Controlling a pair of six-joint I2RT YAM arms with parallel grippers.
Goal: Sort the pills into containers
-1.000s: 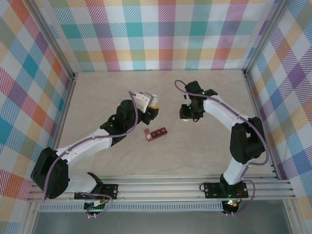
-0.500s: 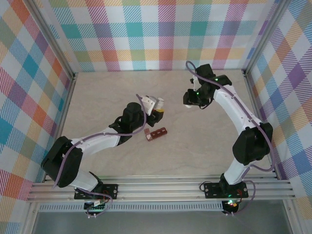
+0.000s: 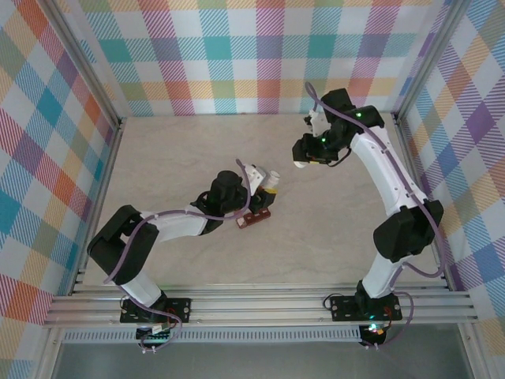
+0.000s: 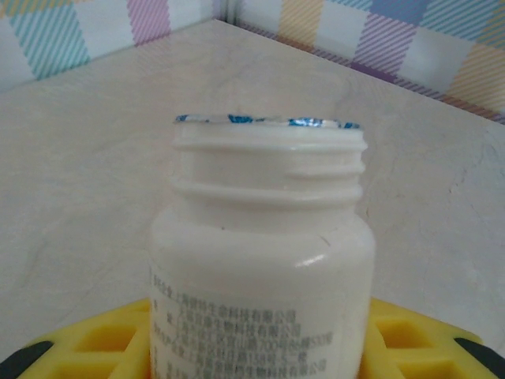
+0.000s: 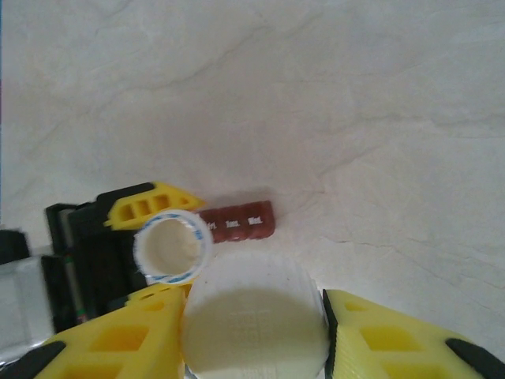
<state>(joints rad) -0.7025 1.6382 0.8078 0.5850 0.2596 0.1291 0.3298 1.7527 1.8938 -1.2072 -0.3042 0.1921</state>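
Now, the containers [image 3: 257, 219] lie near the middle of the table [image 3: 158, 158], a dark red strip whose lids look shut except the open one at the left end. Just at their 12 o'clock, your left gripper [image 3: 260, 188] is clamped on the uncapped white bottle [image 3: 271, 181], likely ready for the cap to go back on. Out at 2 o'clock, well apart, your right gripper [image 3: 303, 158] pinches the cap [image 5: 254, 320], seemingly to bring it to the bottle and close it.

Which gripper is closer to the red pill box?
Left. The left gripper, holding the bottle, hangs just behind the pill box; the right gripper, holding the cap, is farther back.
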